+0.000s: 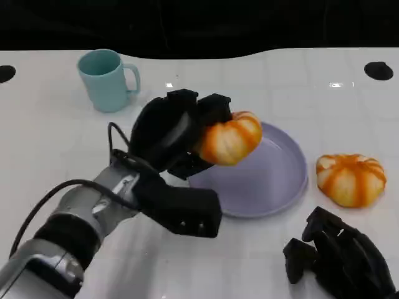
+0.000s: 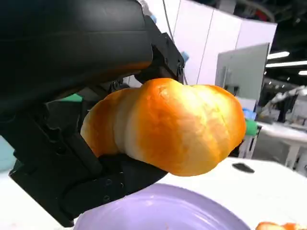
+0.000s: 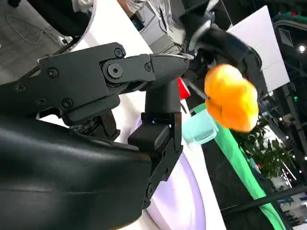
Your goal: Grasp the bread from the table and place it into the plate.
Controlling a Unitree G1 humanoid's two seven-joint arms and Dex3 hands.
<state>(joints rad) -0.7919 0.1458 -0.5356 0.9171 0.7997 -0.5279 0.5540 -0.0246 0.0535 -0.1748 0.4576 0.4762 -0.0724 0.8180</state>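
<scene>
Left hand (image 1: 177,134) of mine gripped the bread (image 1: 229,138) near the middle of the head view, fingers curled round its back and underside while the striped orange top faced the plate. From the left wrist view the bread (image 2: 168,127) sat clear of the lilac surface below it, held aloft, not resting.

Largest thing before me was the white bench (image 1: 56,143), running across the whole frame. On it, right of centre, lay the lilac plate (image 1: 274,180), and the bread hung over its left rim. At the upper left stood a pale teal mug (image 1: 106,80), well apart from the plate. A second bread roll (image 1: 350,179) lay on the bench at the right, just beside the plate's rim. My right hand (image 1: 340,258) rested low at the lower right, fingers curled in and holding nothing.

I judged the carry nearly done and the placing step in hand. Next I would need to bring the bread further toward the plate's middle, lower it until it touched, then spread the fingers without dragging it back over the rim.
</scene>
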